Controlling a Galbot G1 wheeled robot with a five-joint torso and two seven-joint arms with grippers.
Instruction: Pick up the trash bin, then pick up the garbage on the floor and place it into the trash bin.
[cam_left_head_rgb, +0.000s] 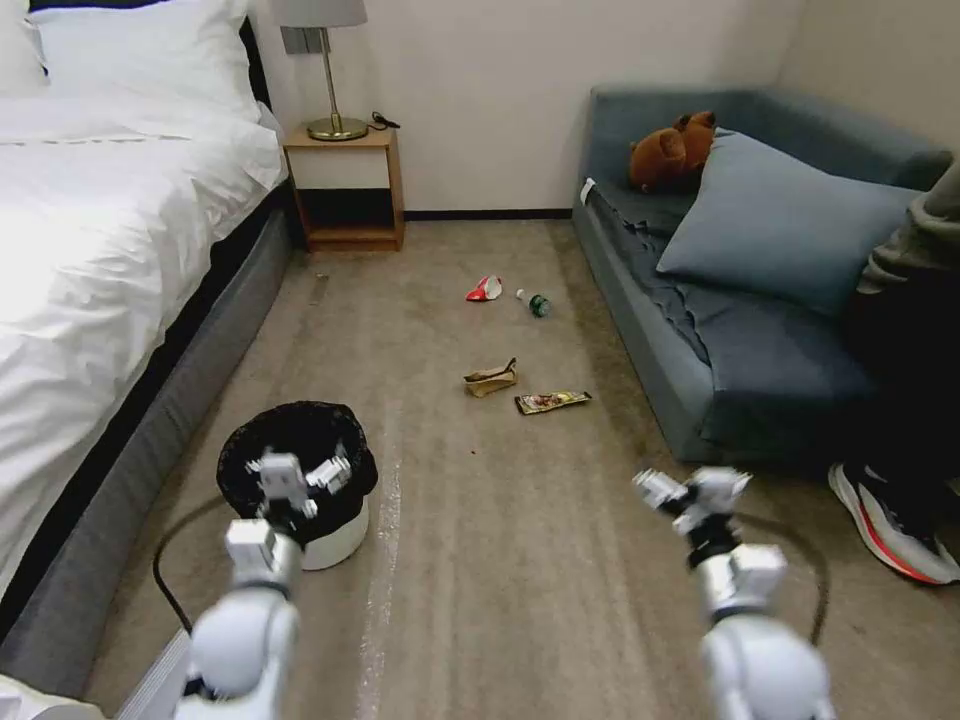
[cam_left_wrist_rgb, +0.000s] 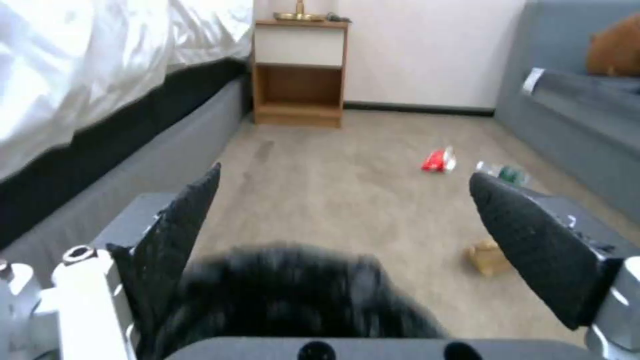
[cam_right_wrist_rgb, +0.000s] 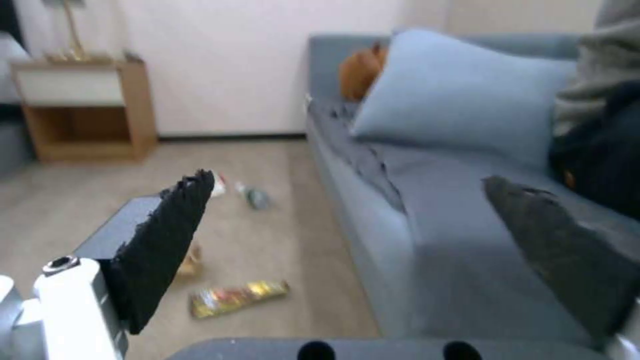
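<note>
Left hand (cam_left_head_rgb: 305, 478): fingers spread wide, empty, hovering over rim of bin (cam_left_head_rgb: 335, 540). Bin: white, black bag liner, upright on carpet beside bed (cam_left_head_rgb: 90, 250). Right hand (cam_left_head_rgb: 690, 490): fingers spread, empty, held above bare carpet near sofa (cam_left_head_rgb: 700, 370). Litter on floor ahead, well apart from bin: paper bag (cam_left_head_rgb: 490, 378) just beside snack packet (cam_left_head_rgb: 552, 401); farther off, red wrapper (cam_left_head_rgb: 485, 289) near bottle (cam_left_head_rgb: 535, 303). Nightstand (cam_left_head_rgb: 345, 185) at back wall.
</note>
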